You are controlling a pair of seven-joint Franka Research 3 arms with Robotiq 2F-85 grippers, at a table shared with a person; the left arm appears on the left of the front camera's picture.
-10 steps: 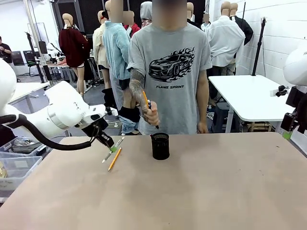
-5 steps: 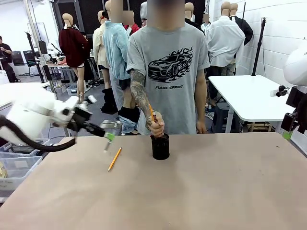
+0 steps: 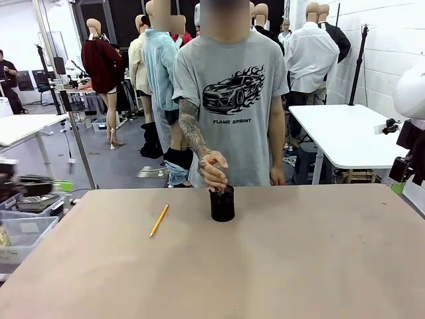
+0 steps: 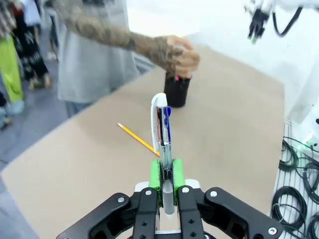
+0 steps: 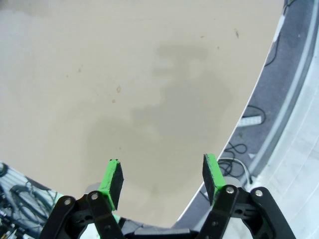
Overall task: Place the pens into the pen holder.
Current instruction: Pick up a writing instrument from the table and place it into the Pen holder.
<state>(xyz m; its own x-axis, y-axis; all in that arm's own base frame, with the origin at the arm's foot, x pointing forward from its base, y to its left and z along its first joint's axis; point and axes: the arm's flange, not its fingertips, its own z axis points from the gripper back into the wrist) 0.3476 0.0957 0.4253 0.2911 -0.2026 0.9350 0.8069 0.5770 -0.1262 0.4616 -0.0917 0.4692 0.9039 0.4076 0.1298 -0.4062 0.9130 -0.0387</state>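
Silver-white pen [image 4: 160, 130] — light, stiff, smooth barrel, likely slippery. Left gripper [image 4: 165, 175] clamped on its lower barrel, pen pointing 12 o'clock toward pen holder [image 4: 177, 90]. Left arm out past table's 9 o'clock edge, wrist nearly level. Yellow pencil [image 3: 159, 220] lies flat on table [image 3: 299, 266], 9 o'clock of holder — thin, may roll; pinch mid-shaft. Person's hand [image 3: 214, 170] over holder mouth. Right gripper [image 5: 162, 174] spread wide, empty, above table edge.
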